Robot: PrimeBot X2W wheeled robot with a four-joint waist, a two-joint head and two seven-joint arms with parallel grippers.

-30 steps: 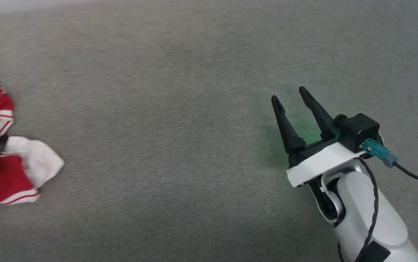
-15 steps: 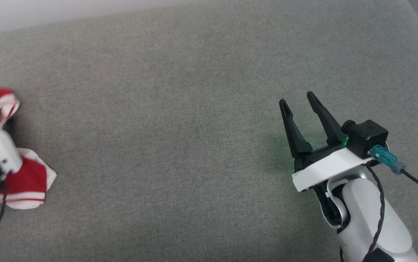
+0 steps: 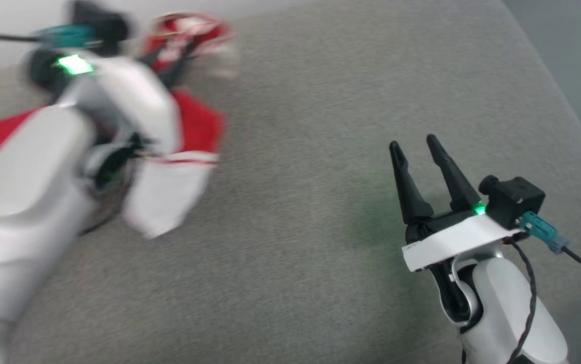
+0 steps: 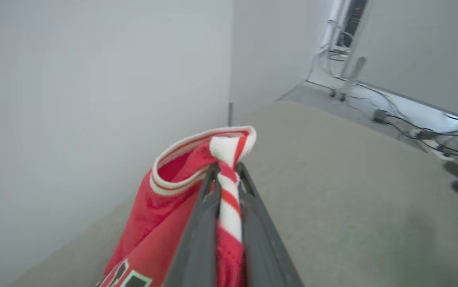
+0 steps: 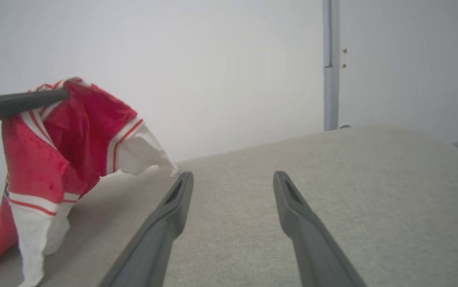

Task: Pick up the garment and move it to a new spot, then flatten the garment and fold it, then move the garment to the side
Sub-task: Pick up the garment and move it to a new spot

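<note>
The garment (image 3: 197, 126), red with white sleeves and red-and-white striped trim, hangs lifted off the grey surface at the upper left of the head view, blurred by motion. My left gripper (image 3: 172, 68) is shut on it. In the left wrist view the striped neck trim (image 4: 229, 199) is pinched between the two fingers of the left gripper (image 4: 227, 169). The garment (image 5: 77, 131) droops to the surface in the right wrist view, with a dark left finger (image 5: 22, 104) at its top. My right gripper (image 3: 414, 144) stands open and empty at the right, apart from the cloth, and its fingers spread in its own view (image 5: 233, 177).
A grey fabric surface (image 3: 295, 242) spreads under both arms, its edge dropping off at the right (image 3: 568, 116). A pale wall stands behind it. Cables and a metal stand (image 4: 408, 127) lie on the floor past the far edge.
My left gripper has shut on the garment and swung it up and rightward off the surface. The head camera has shifted. The right gripper has stayed open and moved a little.
</note>
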